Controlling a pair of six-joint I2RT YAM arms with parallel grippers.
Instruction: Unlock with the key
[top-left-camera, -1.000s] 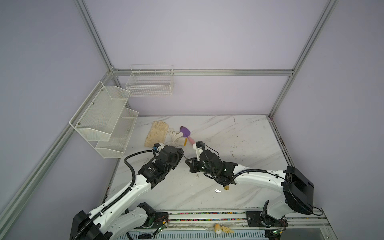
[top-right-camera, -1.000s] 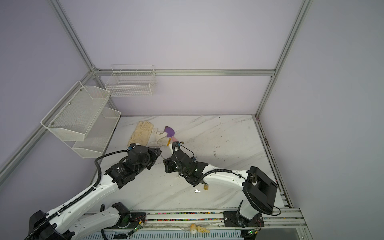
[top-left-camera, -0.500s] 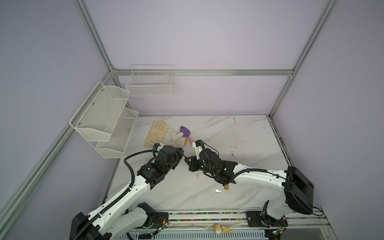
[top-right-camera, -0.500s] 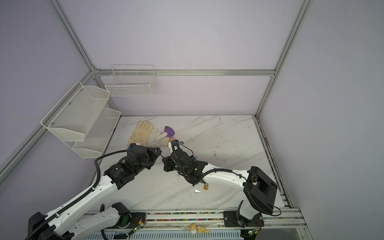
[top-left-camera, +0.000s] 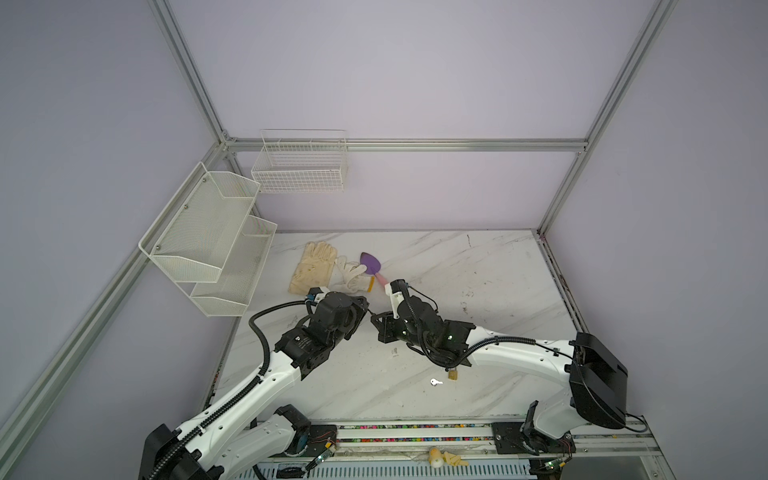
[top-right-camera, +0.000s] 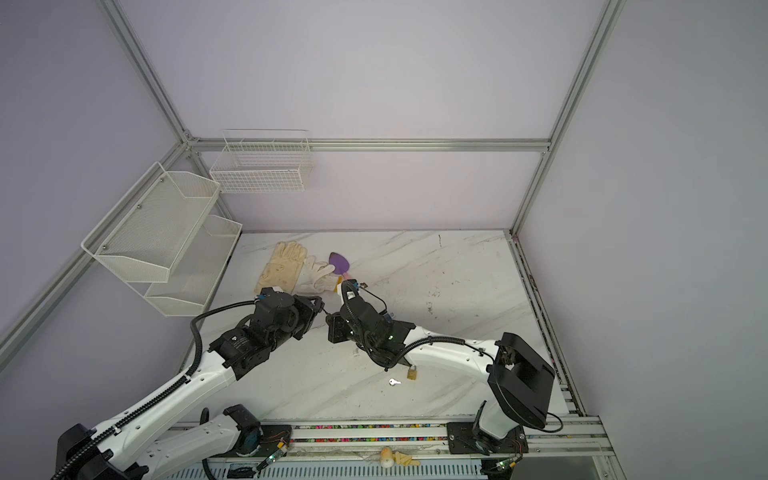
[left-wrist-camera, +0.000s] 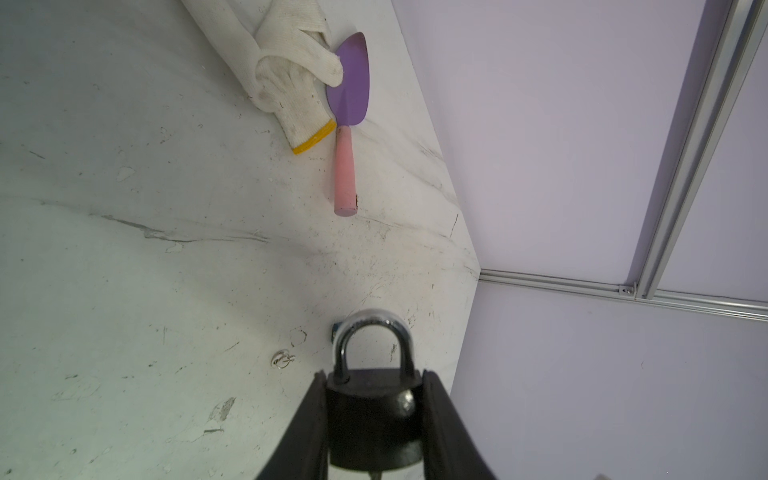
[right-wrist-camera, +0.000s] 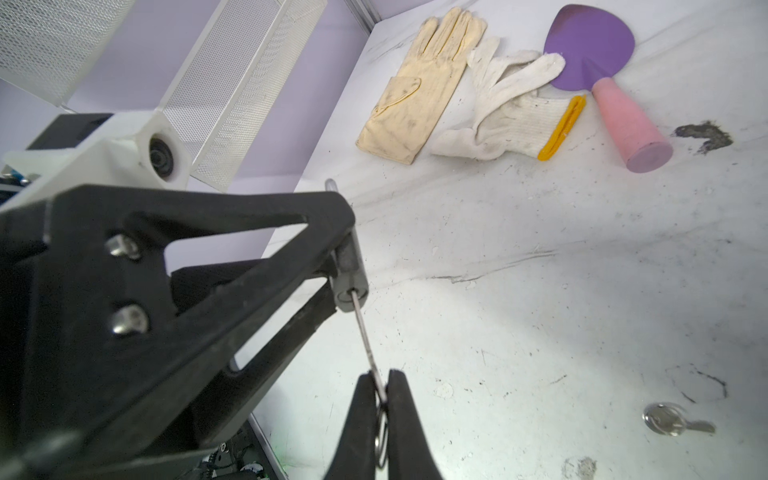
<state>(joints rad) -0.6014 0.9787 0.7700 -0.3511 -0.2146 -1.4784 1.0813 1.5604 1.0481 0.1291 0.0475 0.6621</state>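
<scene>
1. Fingers of the right gripper are clenched on the bow of the key; the ring on the bow is pinched between them.
2. The key blade is extended from this grip to the underside of the black padlock, where its tip is entered in the keyway.
3. The black padlock is grasped by its two sides between the fingers of the left gripper and is held clear of the table. Both shackle legs are seated in the body.
4. In both top views the two grippers are positioned tip to tip over the left-centre of the table.
5. A loose key and a brass padlock are laid just beside each other toward the front edge, at the right arm.
6. Farther back, a trowel, a knit glove and a leather glove are laid side by side. The purple trowel blade is overlapped by a finger of the knit glove.
7. A mesh shelf is mounted on the left wall, and a wire basket on the rear wall.
</scene>
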